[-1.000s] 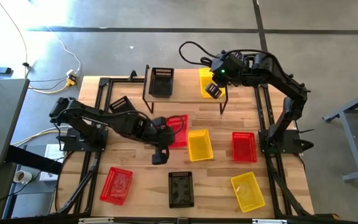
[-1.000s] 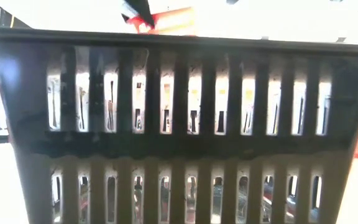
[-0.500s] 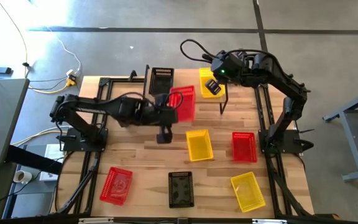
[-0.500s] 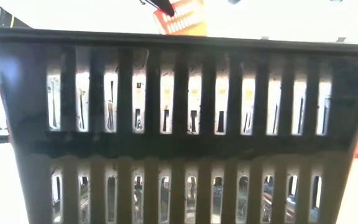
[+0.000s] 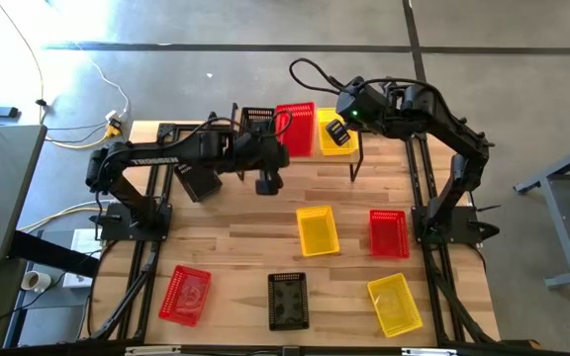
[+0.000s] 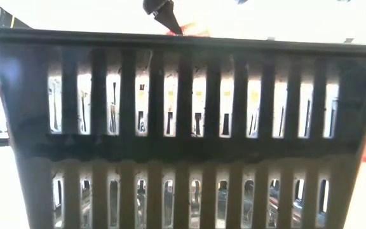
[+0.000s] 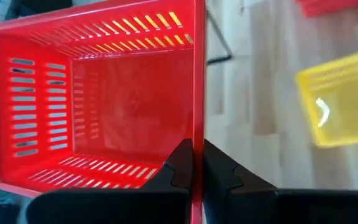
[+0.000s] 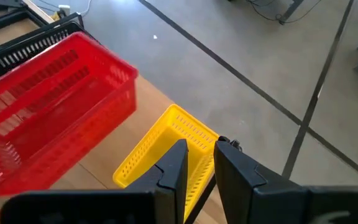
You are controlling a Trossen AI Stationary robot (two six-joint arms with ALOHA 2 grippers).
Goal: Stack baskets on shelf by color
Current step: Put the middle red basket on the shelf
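3 baskets are at the shelf: a black basket at its left, a yellow basket at its right, and a red basket carried between them. The left gripper is clamped on the red basket's near rim, so the basket lies just beyond the fingers, its long axis running near to far. The right gripper hovers part open above the yellow basket. Lowering into the middle slot appears to be next.
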